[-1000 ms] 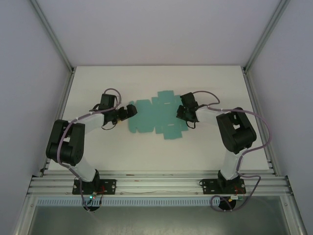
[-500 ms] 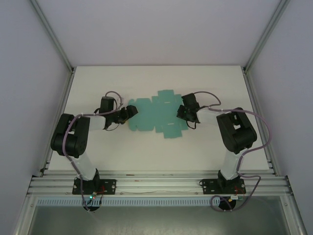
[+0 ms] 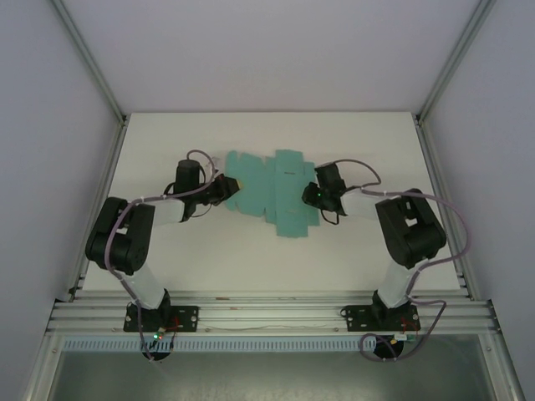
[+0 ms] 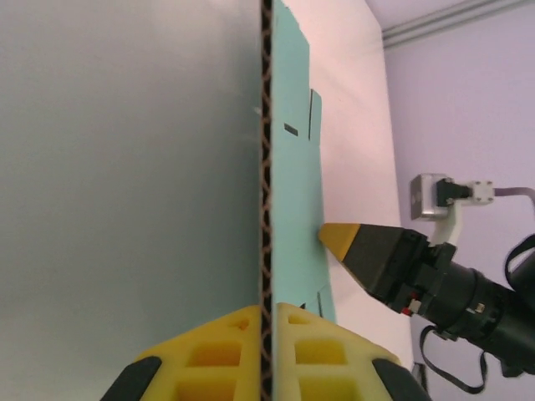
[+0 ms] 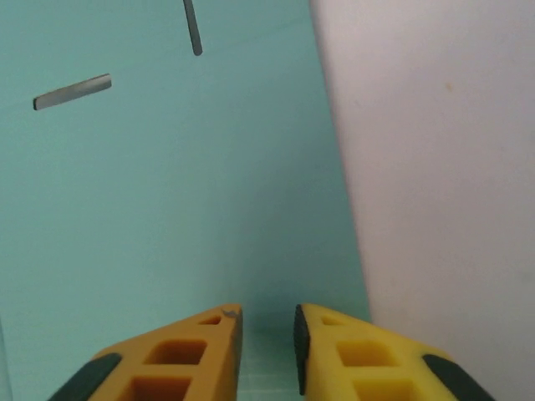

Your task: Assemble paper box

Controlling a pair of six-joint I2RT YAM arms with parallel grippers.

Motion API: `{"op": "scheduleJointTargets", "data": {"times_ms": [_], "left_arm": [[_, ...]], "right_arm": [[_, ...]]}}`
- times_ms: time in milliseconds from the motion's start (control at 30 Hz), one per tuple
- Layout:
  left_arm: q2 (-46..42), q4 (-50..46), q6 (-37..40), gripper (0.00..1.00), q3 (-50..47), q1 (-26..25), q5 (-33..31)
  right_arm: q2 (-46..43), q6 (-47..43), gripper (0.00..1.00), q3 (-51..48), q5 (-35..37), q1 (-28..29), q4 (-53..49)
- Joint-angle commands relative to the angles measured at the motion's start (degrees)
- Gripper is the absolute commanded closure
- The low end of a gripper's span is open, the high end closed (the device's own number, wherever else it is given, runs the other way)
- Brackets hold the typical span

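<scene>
While the left gripper (image 3: 229,185) clamps shut on the paper box (image 3: 272,188) — the sheet's edge pinched between its yellow fingers (image 4: 330,334) — the teal card runs ahead of it to the right gripper (image 3: 308,195), whose tips, a narrow slit apart, touch the card's face.

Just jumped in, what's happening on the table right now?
The left gripper has its fingers shut on the left edge of the teal paper box, which is a die-cut sheet that looks unfolded, with that edge lifted off the table. The right gripper, fingers slightly apart, rests its tips on the sheet near the right edge.
</scene>
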Motion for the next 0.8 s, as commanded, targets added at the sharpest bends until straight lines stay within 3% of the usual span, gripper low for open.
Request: {"op": "scheduleJointTargets", "data": {"times_ms": [0,100,233,333,533,667,767], "left_arm": [[-6.9,-0.6,4.5,1.00,1.8,-0.5,0.3],[-13.0,0.1,4.8,1.00,1.3,-0.5,2.0],[-22.2,0.3,3.9,1.00,0.6,-0.5,3.2],[-28.5,3.1,1.6,1.00,-1.1,-0.5,5.6],[-38.6,5.1,-1.7,1.00,-4.5,-0.5,5.3],[-42.7,6.2,-3.2,1.00,-5.8,-0.6,5.1],[-44.3,5.9,-3.8,1.00,-6.2,-0.6,4.3]], "right_arm": [[-7.5,-2.7,0.68,-2.6,-4.7,-2.9,-8.6],[-17.0,-5.3,0.60,-4.5,-8.2,-6.3,-8.7],[-29.3,-7.7,0.35,-7.2,-18.6,-12.0,-7.6],[-35.8,-7.8,0.25,-8.4,-27.9,-15.3,-5.5],[-41.6,-1.4,0.23,-7.9,-40.6,-16.7,2.1],[-41.2,5.2,0.30,-8.2,-48.4,-16.7,11.4],[-41.0,5.6,0.42,-7.8,-49.5,-16.7,12.4]]}}
